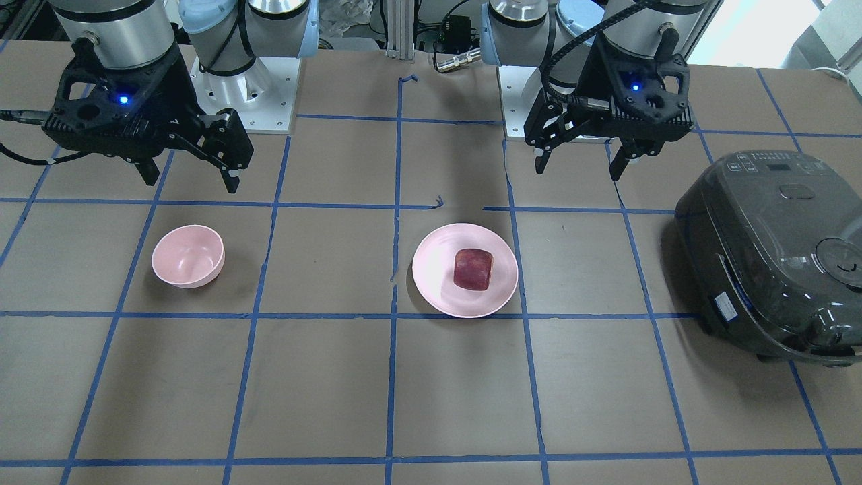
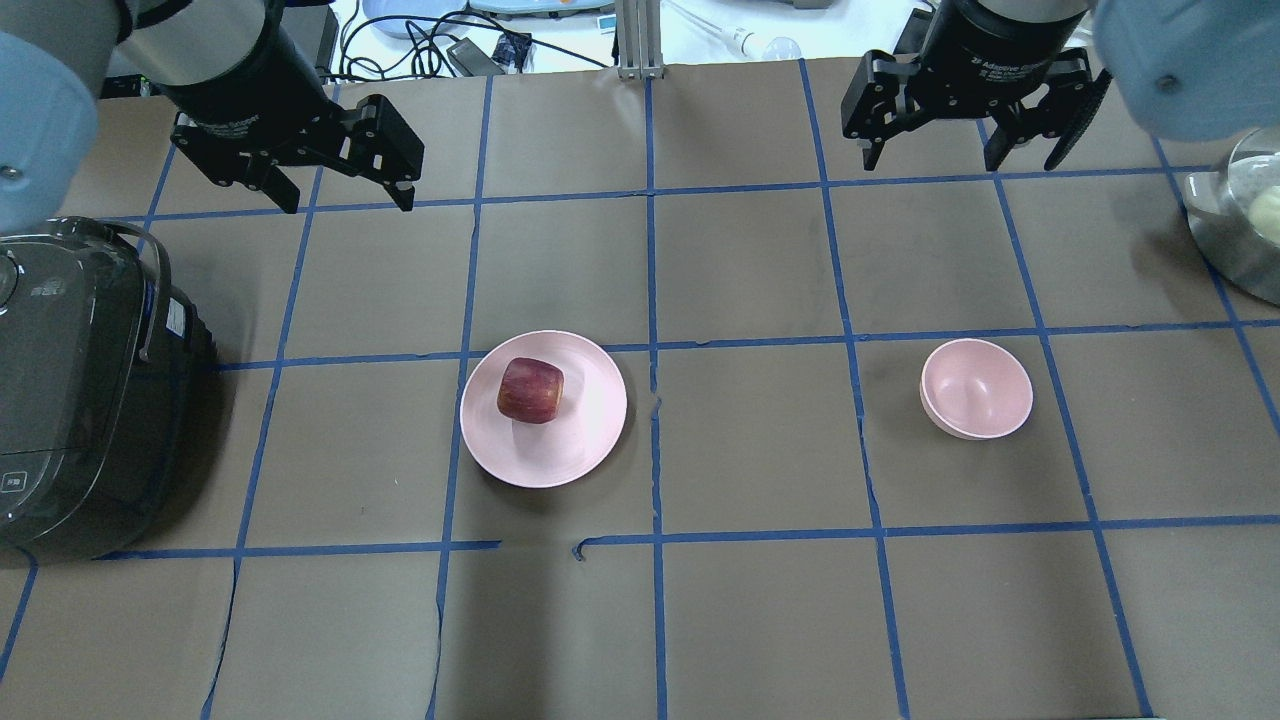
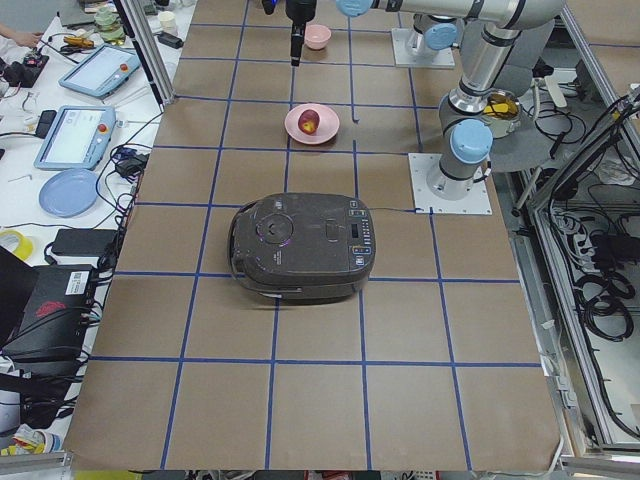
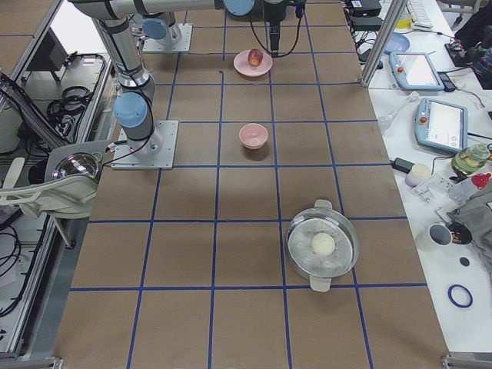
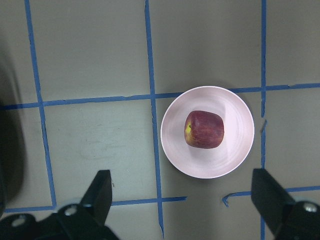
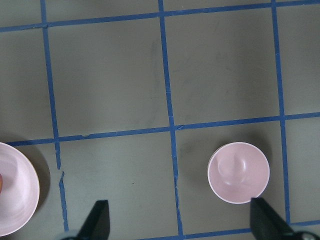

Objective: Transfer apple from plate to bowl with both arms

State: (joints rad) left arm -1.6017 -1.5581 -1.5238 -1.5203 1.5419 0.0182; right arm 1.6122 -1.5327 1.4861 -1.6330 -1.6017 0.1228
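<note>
The dark red apple lies on the wide pale pink plate near the table's middle. The small deep pink bowl stands empty on the robot's right side. My left gripper hangs open and empty high above the table, back and left of the plate. Its wrist view shows the apple on the plate between the spread fingers. My right gripper is open and empty, high behind the bowl.
A dark rice cooker stands at the robot's far left. A steel pot holding a pale round item sits at the far right. Blue tape lines grid the brown tabletop.
</note>
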